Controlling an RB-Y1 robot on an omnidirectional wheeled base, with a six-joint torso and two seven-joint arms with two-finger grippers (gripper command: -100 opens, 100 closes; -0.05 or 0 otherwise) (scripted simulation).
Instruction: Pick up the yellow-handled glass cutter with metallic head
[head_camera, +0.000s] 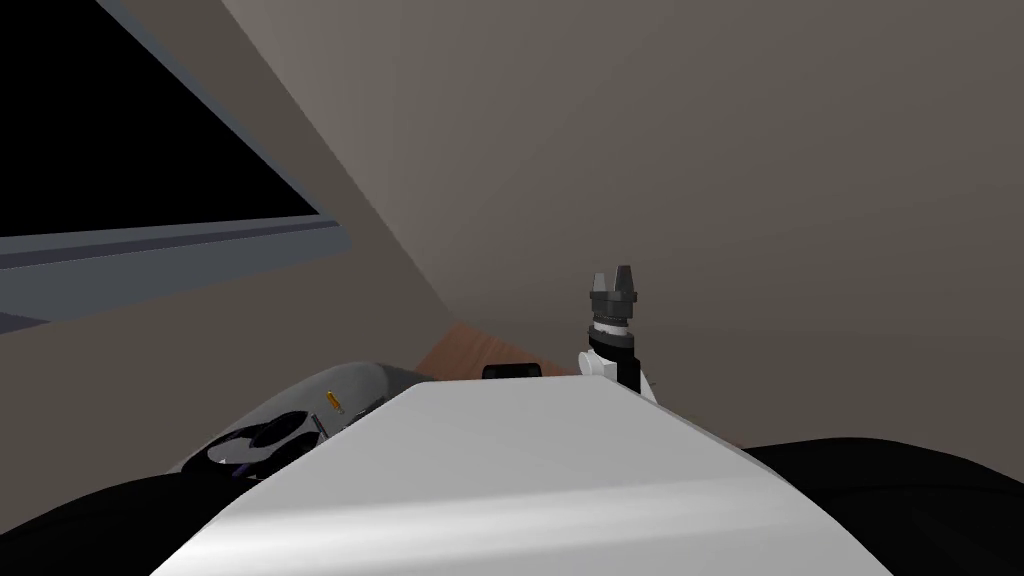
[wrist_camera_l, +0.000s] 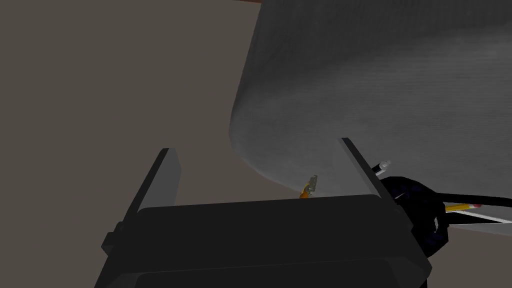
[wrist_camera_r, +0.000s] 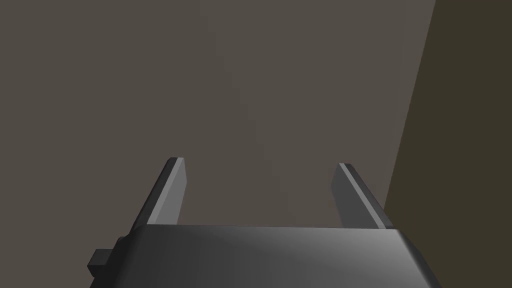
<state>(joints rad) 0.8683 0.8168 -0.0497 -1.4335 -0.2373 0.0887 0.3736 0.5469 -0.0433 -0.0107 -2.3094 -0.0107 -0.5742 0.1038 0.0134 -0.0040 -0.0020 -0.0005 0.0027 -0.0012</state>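
Logging grey-brown walls (head_camera: 700, 150) on all sides, plus a grey window frame (head_camera: 170, 245) bounding a black area (head_camera: 120, 120) off to the left. Judging the task as barely started: holding nothing, not yet making the pick. Reading the left gripper (wrist_camera_l: 256, 145) as spread wide and empty, aiming at the rim of a rounded grey surface (wrist_camera_l: 375, 75). Spotting the glass cutter (wrist_camera_l: 308, 186) lying on that surface near its rim, in the gap between the two blades and nearer the one beside the clutter, showing a small metallic head and a yellow-orange handle running behind the edge of the gripper body. Judging no contact between blades and cutter. Reading the right gripper (head_camera: 613, 275) as raised in front of the wall, well apart from the surface, blades likewise standing apart and empty. Estimating the remainder: bringing the left gripper down around the handle, closing, lifting. Noting a thin, small target, so expecting little margin for centring. Recording neighbours on the surface: a black looped object (wrist_camera_l: 415, 205) just beside the nearer blade, and a yellow pencil-like stick (wrist_camera_l: 462, 206) beyond it. Noting a reddish-brown floor patch (head_camera: 475, 350) past the far end of the surface.
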